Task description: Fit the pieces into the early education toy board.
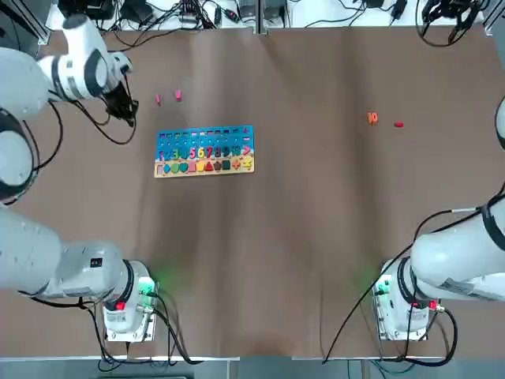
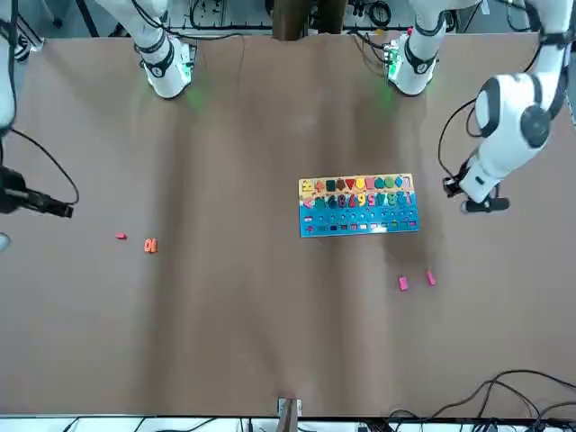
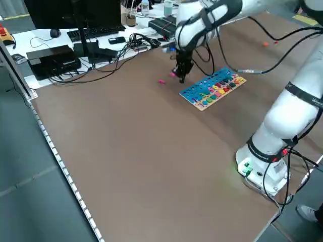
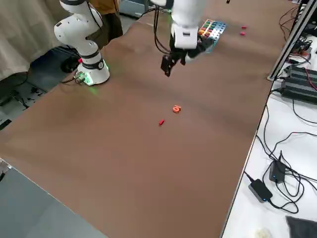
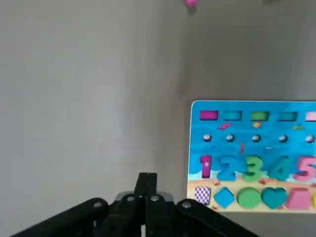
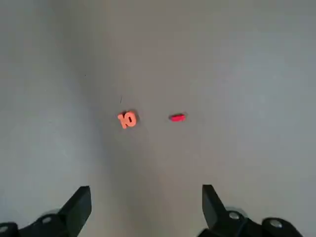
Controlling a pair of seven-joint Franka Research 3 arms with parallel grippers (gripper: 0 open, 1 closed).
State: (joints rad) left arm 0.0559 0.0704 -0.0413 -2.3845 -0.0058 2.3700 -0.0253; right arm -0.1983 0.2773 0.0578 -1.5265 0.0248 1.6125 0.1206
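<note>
The early education toy board [image 1: 203, 151] lies flat left of the table's middle, blue with rows of coloured numbers and shapes. Two pink pieces [image 1: 158, 99] [image 1: 178, 95] rest just beyond its far left corner. My left gripper [image 1: 126, 112] hangs to the left of them, fingers [image 5: 147, 183] shut together with nothing between them. In its wrist view the board [image 5: 254, 155] sits beside the fingers and one pink piece [image 5: 190, 2] lies farther off. An orange "10" piece [image 6: 127, 119] and a red piece [image 6: 177, 117] lie at the far right. My right gripper [image 6: 145, 207] hovers open short of them.
Brown table surface [image 1: 316, 237] stretches between the board and the orange and red pieces. Both arm bases [image 1: 126, 304] [image 1: 406, 304] stand at the near edge. Cables and electronics [image 3: 75, 50] crowd the bench past the table's far edge.
</note>
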